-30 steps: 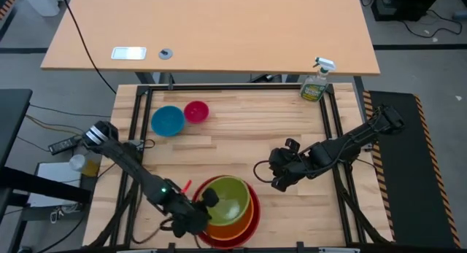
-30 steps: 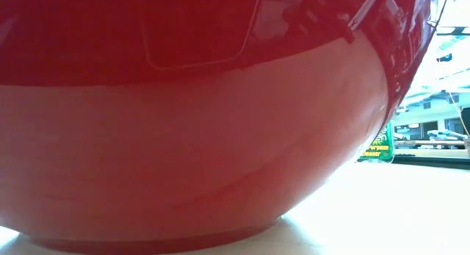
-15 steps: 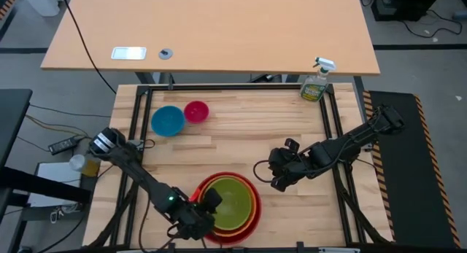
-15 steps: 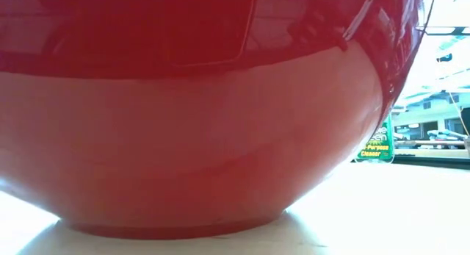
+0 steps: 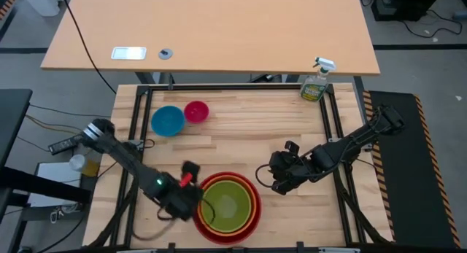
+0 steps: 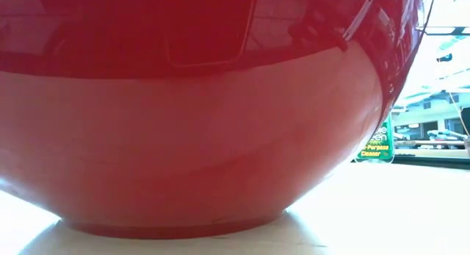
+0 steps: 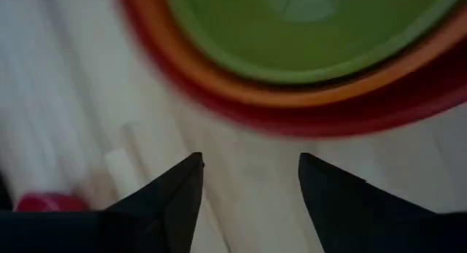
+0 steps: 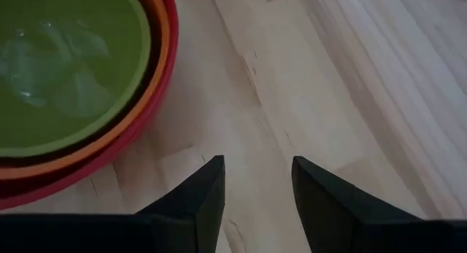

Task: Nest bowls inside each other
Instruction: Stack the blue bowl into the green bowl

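The pale wooden table (image 5: 241, 129) carries a big round red plastic bowl (image 5: 252, 222) at its near edge, with the orange plastic bowl (image 5: 250, 213) nested in it and the lime green plastic bowl (image 5: 228, 203) inside that. Far off by the back left corner sit the blue plastic bowl (image 5: 167, 120) and the small magenta-pink bowl (image 5: 196, 111), touching. The left gripper (image 5: 191, 202) hangs open, empty, just beside the stack's left rim. The right gripper (image 5: 273, 177) waits open to the stack's right.

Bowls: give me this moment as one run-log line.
stack: lime green bowl in orange bowl in red bowl | loose: blue bowl, pink bowl | left gripper open beside stack | right gripper open, empty
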`<state>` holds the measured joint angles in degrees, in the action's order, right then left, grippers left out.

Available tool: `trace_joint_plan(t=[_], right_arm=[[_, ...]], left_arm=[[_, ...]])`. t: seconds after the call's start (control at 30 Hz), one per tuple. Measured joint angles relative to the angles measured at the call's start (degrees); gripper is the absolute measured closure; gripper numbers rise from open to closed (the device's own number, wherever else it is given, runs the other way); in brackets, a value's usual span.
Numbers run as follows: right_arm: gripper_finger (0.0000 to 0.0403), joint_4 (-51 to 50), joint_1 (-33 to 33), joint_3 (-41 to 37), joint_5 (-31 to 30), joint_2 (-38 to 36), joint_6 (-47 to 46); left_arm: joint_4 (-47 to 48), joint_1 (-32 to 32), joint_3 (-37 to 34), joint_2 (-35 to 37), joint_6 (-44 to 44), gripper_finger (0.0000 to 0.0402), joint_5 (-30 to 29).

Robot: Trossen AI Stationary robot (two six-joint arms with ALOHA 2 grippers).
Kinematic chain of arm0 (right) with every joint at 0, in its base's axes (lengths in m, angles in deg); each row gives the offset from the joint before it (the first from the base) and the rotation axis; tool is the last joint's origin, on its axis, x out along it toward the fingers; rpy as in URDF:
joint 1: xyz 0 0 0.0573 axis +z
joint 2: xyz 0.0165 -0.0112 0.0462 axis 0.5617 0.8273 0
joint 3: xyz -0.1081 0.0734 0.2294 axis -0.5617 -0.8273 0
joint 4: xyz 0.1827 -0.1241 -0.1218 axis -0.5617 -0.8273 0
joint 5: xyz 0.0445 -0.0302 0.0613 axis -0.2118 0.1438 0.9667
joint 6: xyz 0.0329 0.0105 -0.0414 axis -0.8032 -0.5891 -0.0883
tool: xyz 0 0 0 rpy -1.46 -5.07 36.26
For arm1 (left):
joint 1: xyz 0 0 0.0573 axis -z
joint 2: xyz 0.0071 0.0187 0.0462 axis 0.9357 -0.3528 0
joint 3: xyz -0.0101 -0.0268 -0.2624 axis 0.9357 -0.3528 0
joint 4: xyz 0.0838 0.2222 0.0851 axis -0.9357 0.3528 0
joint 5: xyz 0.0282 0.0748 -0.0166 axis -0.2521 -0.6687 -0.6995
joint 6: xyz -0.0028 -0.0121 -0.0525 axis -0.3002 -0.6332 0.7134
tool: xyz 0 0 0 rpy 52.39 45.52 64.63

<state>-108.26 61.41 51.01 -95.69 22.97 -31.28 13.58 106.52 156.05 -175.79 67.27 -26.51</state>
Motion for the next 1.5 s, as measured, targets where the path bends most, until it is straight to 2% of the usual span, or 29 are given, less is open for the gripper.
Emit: trace_joint_plan(t=[0.17,0.27,0.37,0.5,0.63,0.83,1.03,1.17,1.33,1.5], right_arm=[[0.0237,0.2,0.2,0.0,-0.2,0.0,0.0],[0.0237,1.0,0.2,0.0,-0.4,0.0,1.0],[0.0237,2.4,-0.3,0.0,-0.4,0.0,2.3],[0.0237,3.4,-0.8,0.0,-0.2,0.0,3.4],[0.0237,3.4,-1.2,0.0,-0.2,0.0,3.8],[0.0237,4.3,-1.2,0.0,-0.2,0.0,4.5],[0.0237,5.5,-1.2,0.0,-0.2,0.0,5.0],[0.0237,6.0,-1.2,0.0,-0.2,0.0,5.0],[0.0238,6.2,-1.2,0.0,-0.2,0.0,5.0],[0.0239,6.6,-1.2,0.0,-0.2,0.0,4.9]], left_arm=[[-0.4,-4.9,-12.7,12.2,7.3,0.0196,-4.8],[-0.2,-11.0,-19.5,18.3,12.0,0.0207,-5.5],[-1.0,-18.8,-23.9,21.2,14.7,0.0212,-5.6],[-1.1,-28.7,-25.6,20.8,14.5,0.0214,-5.2],[-1.3,-35.9,-25.8,17.7,11.8,0.0214,-4.6],[-1.6,-41.3,-25.8,12.4,7.6,0.0212,-4.5],[-4.5,-46.5,-27.3,9.0,3.5,0.0186,-5.0],[-5.1,-50.6,-28.7,7.5,2.8,0.0183,-5.6],[-7.2,-54.2,-31.1,6.4,1.0,0.0223,-5.5],[-7.7,-55.3,-31.8,6.2,-0.4,0.0303,-4.9]])
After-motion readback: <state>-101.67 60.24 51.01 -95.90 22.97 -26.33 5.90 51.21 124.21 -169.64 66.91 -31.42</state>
